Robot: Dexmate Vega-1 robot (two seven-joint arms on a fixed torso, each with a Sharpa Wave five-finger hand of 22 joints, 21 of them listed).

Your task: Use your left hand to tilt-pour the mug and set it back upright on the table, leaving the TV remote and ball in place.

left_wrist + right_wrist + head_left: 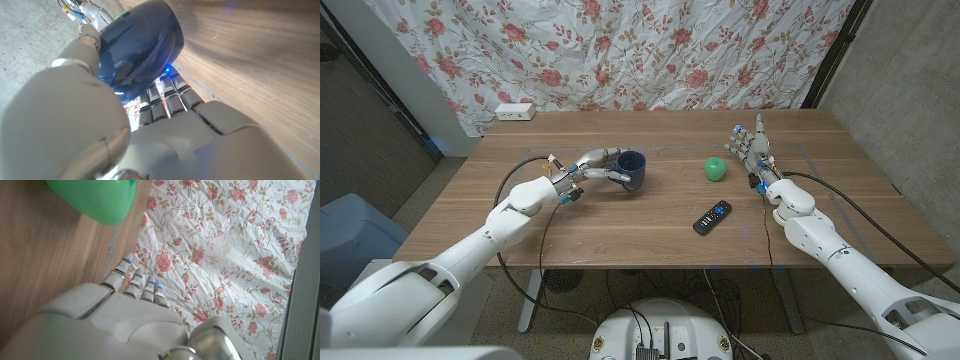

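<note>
1. Nearest me lay the TV remote (pixel 712 217), untouched.
2. My left hand (pixel 592 167) was wrapped around the mug (pixel 632 170) at mid-table, the mug just rightward of the palm (rim facing up).
3. My right hand (pixel 751 147) stood spread beside the ball (pixel 717 169).

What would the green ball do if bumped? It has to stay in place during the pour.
The ball looks round and smooth, so it would probably roll at a light touch. Nothing on the table seems to block it. It lies apart from the mug, so a bump seems unlikely.
</note>
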